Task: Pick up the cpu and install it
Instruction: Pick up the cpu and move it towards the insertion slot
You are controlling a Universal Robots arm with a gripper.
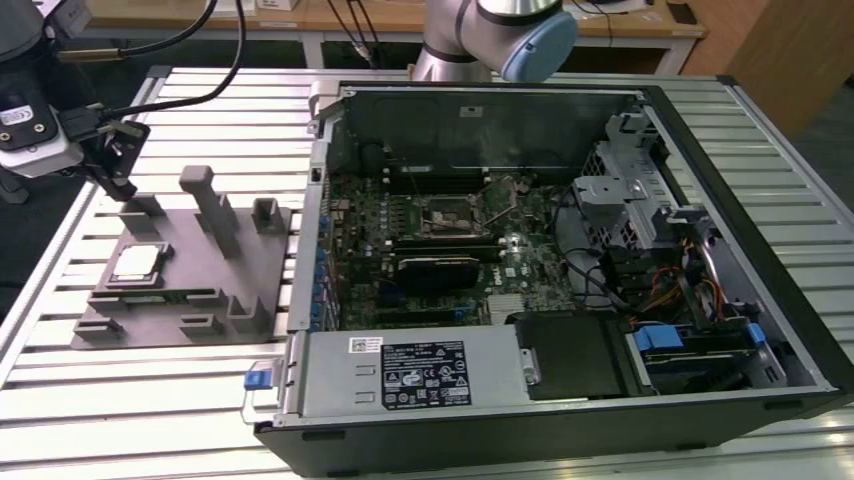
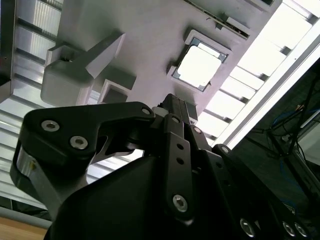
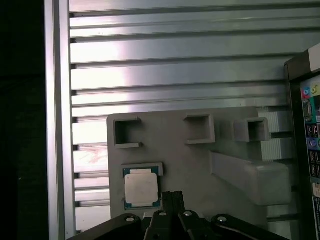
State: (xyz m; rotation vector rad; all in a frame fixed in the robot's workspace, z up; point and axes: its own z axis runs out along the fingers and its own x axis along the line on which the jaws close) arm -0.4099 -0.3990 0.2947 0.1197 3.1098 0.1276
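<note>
The cpu (image 1: 138, 263), a small square chip with a silver top and a dark blue-green rim, lies flat in a recess of the grey fixture plate (image 1: 160, 335) at the exterior view's left. My gripper (image 1: 118, 185) hangs above the plate's far end, apart from the chip, with its fingers together and nothing between them. In both wrist views the cpu (image 2: 200, 66) (image 3: 141, 189) sits just past the gripper (image 2: 175, 104) (image 3: 172, 196). Inside the open computer case (image 1: 747, 200), the dark square socket (image 1: 447, 212) shows on the motherboard.
Grey upright posts (image 1: 214, 205) and blocks rise from the fixture plate near the chip. The table is ribbed aluminium (image 1: 134, 400). The case wall (image 1: 310, 250) stands right beside the plate. Cables (image 1: 200, 85) trail from the arm.
</note>
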